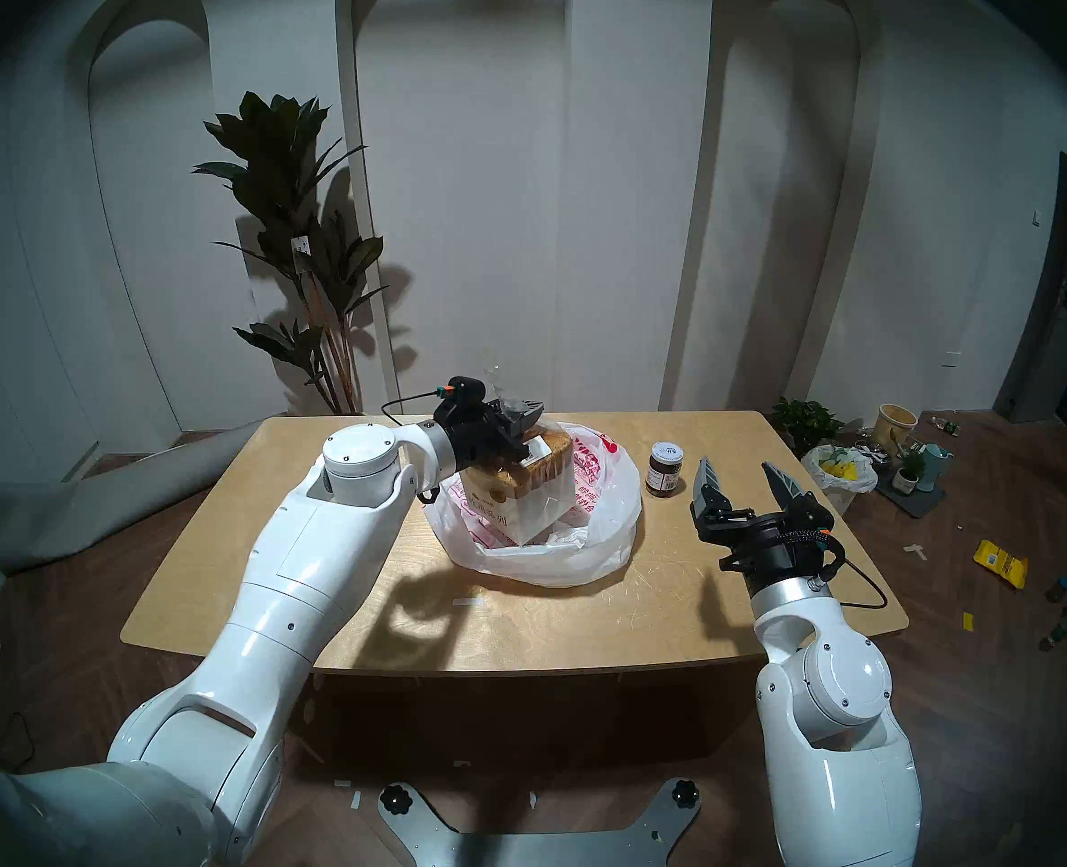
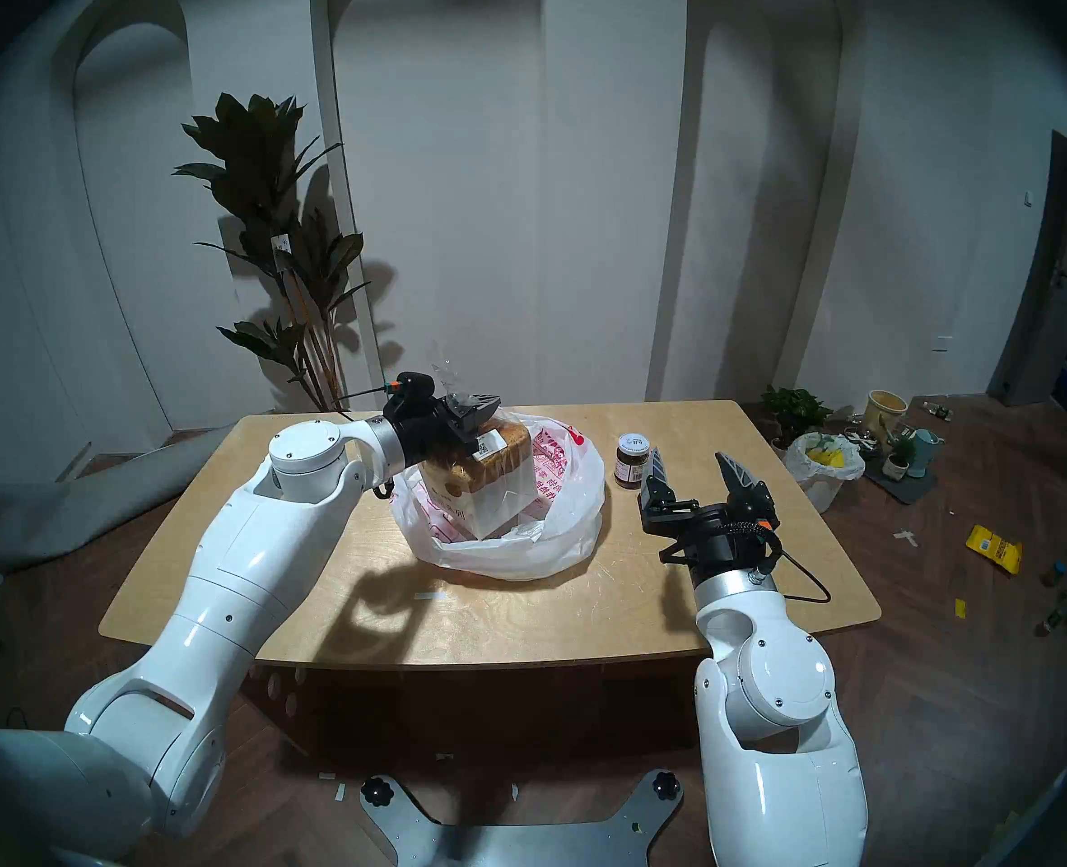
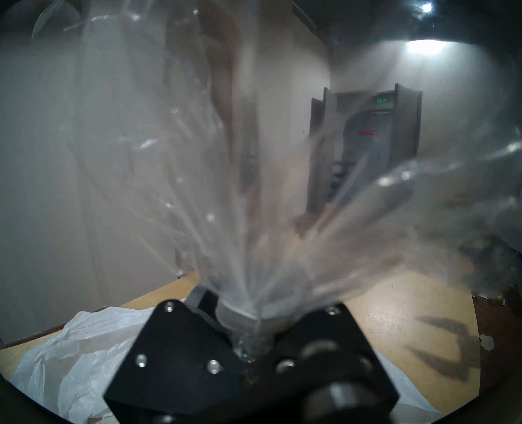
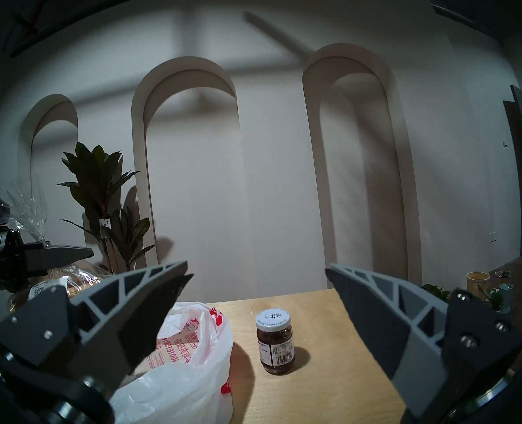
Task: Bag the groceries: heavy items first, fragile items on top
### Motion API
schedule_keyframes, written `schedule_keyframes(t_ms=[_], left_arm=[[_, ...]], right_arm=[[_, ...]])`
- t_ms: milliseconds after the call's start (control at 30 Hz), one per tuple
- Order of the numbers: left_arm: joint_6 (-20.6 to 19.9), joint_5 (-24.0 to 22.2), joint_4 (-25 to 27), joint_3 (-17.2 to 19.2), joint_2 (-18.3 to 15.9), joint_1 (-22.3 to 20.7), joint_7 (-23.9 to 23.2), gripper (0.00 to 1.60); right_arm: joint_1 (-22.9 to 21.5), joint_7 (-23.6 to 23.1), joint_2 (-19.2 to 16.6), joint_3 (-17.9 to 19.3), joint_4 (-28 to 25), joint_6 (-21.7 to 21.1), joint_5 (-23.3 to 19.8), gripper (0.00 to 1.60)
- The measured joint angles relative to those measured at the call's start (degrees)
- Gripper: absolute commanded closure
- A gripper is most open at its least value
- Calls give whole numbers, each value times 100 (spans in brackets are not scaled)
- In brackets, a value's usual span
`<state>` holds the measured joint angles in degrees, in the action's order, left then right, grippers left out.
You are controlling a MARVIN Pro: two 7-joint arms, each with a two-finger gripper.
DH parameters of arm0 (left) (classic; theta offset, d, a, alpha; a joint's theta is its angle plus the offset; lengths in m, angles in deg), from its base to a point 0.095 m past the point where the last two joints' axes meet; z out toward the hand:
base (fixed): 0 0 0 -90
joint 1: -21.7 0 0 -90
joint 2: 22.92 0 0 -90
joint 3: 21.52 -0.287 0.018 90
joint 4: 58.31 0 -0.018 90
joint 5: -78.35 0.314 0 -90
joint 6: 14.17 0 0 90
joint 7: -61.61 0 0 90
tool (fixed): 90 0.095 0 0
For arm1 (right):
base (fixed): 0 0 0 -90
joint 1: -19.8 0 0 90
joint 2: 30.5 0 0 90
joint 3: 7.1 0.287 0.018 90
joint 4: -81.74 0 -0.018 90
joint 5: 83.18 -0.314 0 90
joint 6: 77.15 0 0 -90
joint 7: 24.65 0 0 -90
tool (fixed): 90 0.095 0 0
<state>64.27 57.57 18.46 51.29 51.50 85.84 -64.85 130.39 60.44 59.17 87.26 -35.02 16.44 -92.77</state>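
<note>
The left gripper [image 1: 521,424] is pinching the gathered cellophane neck of the toast loaf [image 1: 521,471], holding the loaf over the open mouth of the white shopping bag [image 1: 606,521]. The right gripper [image 1: 745,481] is waiting with jaws spread wide and empty, just beside the jar of dark spread [image 1: 666,468], which is standing outside the bag on the table [image 1: 343,572]. Judging by the order asked, the bread is going in ahead of the jar; the next move calls for bagging the jar beneath or beside the loaf, not on it

Home-like room: arched wall niches [image 1: 465,159], potted plant [image 1: 296,221], wooden table [image 1: 737,597].
</note>
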Motion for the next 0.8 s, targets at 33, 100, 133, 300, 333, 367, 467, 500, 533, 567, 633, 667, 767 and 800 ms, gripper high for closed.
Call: schedule_keyframes(t_ms=[33,100,133,300,333,367,467,500,533,567,633,667,767,800], left_arm=[[11,0,-1,-1,3,38,2,160],[55,17,-22,-22,9,126,12,160],[63,20,-27,-26,11,137,13,160],[164,93,-107,-128,36,291,50,160],[182,120,-127,-160,45,312,60,160],[198,141,-144,-183,54,319,67,160],[254,204,-161,-230,94,304,97,160],[260,214,-163,-234,104,297,104,160],[265,224,-166,-238,114,289,112,160],[269,231,-167,-239,121,284,118,160],[280,247,-170,-239,140,277,142,160],[297,259,-172,-239,153,277,166,160],[346,281,-173,-228,182,283,234,160],[351,284,-173,-226,184,283,241,160]], right_arm=[[0,0,0,0,0,0,0,0],[1,0,0,0,-1,0,1,0],[1,0,0,0,-1,0,1,0],[1,-1,1,0,-3,0,3,0],[1,-1,1,0,-3,0,3,0],[2,-1,1,0,-3,0,3,0],[1,-2,1,0,-3,0,3,0],[1,-2,1,0,-3,0,3,0],[1,-2,1,0,-3,0,3,0],[1,-2,1,0,-3,0,3,0],[1,-3,1,0,-3,0,3,0],[1,-3,1,0,-3,0,3,0],[0,-4,2,0,-3,0,3,0],[0,-4,2,0,-3,0,3,0]])
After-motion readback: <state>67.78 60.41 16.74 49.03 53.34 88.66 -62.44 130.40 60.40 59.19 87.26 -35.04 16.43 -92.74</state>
